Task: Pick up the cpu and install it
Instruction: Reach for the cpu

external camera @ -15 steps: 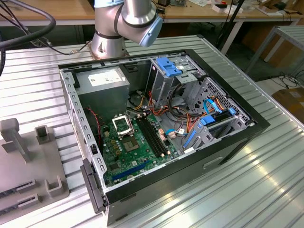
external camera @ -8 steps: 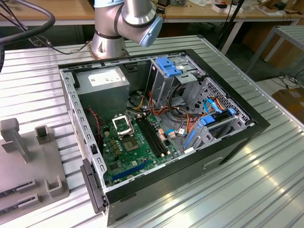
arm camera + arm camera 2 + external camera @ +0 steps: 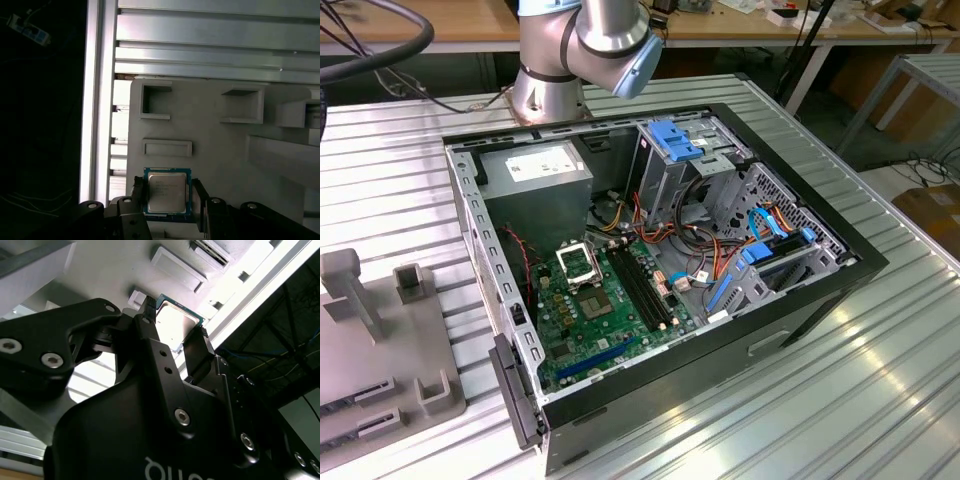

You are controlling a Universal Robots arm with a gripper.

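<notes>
Exterior view: we note an open black computer case (image 3: 670,395) on the ribbed aluminium surface (image 3: 840,400).
Second wrist view: the black claw (image 3: 176,320) flanks the silver-grey, green-rimmed square cpu (image 3: 177,326).
First wrist view: it appears clamped on the cpu's edges, above a grey moulded tray (image 3: 210,145).

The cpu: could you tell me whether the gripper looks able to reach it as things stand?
Yes: the gripper already holds the cpu above the grey tray.

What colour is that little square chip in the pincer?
The cpu has a silver-grey top and thin green rim, clearest in the first wrist view.
</notes>
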